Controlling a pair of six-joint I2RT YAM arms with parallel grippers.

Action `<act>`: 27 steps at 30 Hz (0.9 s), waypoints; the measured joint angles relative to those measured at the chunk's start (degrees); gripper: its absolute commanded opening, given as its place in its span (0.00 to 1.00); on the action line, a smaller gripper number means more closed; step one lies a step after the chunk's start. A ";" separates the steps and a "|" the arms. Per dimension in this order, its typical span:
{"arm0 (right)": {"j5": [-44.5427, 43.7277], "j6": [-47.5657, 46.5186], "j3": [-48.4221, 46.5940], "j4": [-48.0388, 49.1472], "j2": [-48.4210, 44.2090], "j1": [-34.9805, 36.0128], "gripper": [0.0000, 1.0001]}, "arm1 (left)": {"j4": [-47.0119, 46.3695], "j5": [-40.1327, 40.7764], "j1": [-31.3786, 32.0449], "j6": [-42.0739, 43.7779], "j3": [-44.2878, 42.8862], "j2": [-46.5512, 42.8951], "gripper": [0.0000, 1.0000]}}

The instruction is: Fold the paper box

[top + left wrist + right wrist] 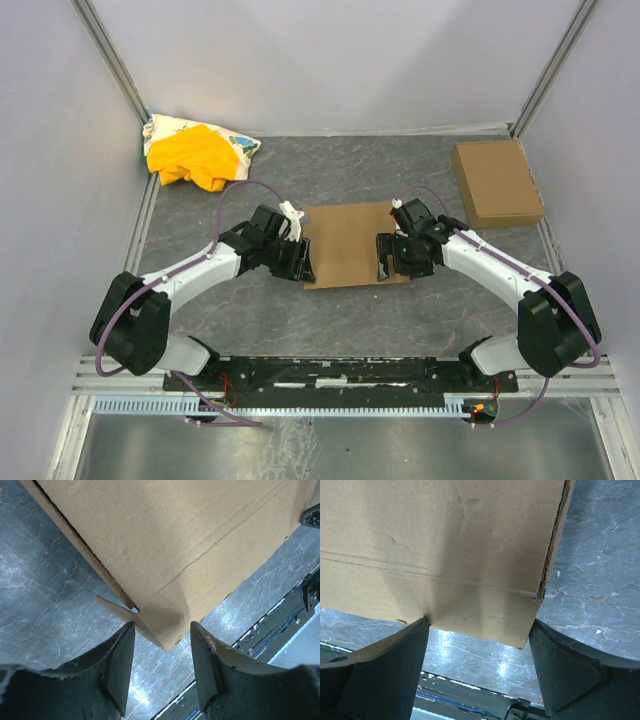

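Note:
The paper box (350, 243) lies in the middle of the table as a folded brown cardboard sheet. My left gripper (300, 258) is at its near left corner and my right gripper (385, 256) at its near right corner. In the left wrist view the paper box (165, 540) pokes one corner between the open jaws of the left gripper (162, 626); neither finger presses on it. In the right wrist view a flap of the paper box (435, 540) hangs between the wide open jaws of the right gripper (479, 623), its edges at the fingertips.
A smaller ready-folded brown cardboard box (497, 183) sits at the back right by the wall. A yellow cloth on a printed bag (195, 155) lies in the back left corner. The black base rail (340, 375) runs along the near edge.

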State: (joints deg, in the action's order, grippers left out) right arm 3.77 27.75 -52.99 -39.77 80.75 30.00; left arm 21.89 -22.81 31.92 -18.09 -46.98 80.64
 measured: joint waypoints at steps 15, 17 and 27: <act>0.76 0.66 0.00 0.48 0.00 0.00 0.87 | 1.05 0.00 -0.07 -0.09 -3.48 2.71 0.52; 0.76 0.68 0.00 0.46 0.00 0.00 0.87 | 1.31 -0.17 -0.07 -0.09 -3.48 2.71 0.50; 0.66 0.46 -0.02 -0.28 0.00 -0.07 0.87 | 7.63 -3.02 -0.09 0.39 -7.50 4.28 0.48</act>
State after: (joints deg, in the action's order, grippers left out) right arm 4.43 28.21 -53.01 -40.05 80.75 29.93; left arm 29.52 -25.82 31.83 -17.69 -54.48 84.93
